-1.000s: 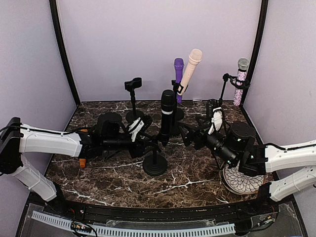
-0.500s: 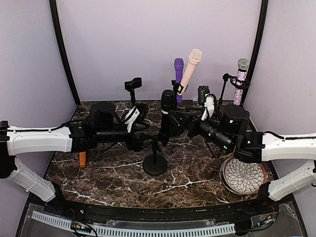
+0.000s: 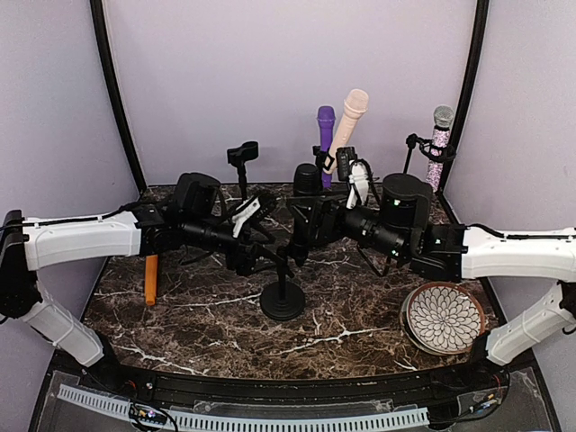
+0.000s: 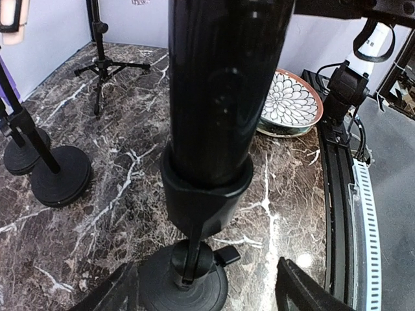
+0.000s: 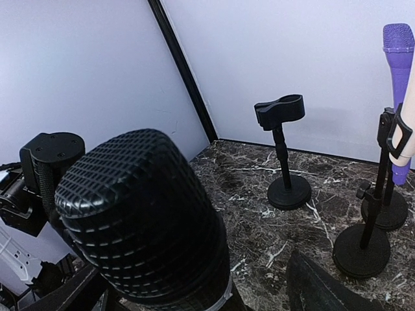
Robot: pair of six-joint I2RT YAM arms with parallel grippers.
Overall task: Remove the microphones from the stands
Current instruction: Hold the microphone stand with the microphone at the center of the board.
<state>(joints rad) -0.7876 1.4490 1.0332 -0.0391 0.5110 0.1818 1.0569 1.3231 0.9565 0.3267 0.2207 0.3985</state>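
**Mic in its clip, both my grippers open**

At 9 o'clock of the stand (image 3: 283,301), my left gripper (image 3: 266,258) gapes wide astride the clip (image 4: 206,188), gripping nothing. The mic (image 4: 224,84) sits clipped mid-table, its head cut off in my left wrist view. From 3 o'clock my right gripper (image 3: 306,225) straddles the head, spread wide. I cannot tell whether it touches.

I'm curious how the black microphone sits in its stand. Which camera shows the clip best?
The left wrist view: the clip fills the middle, cupped around the lower end of the black microphone. The top view shows it small and partly hidden. The right wrist view shows only the microphone's mesh head, no clip.
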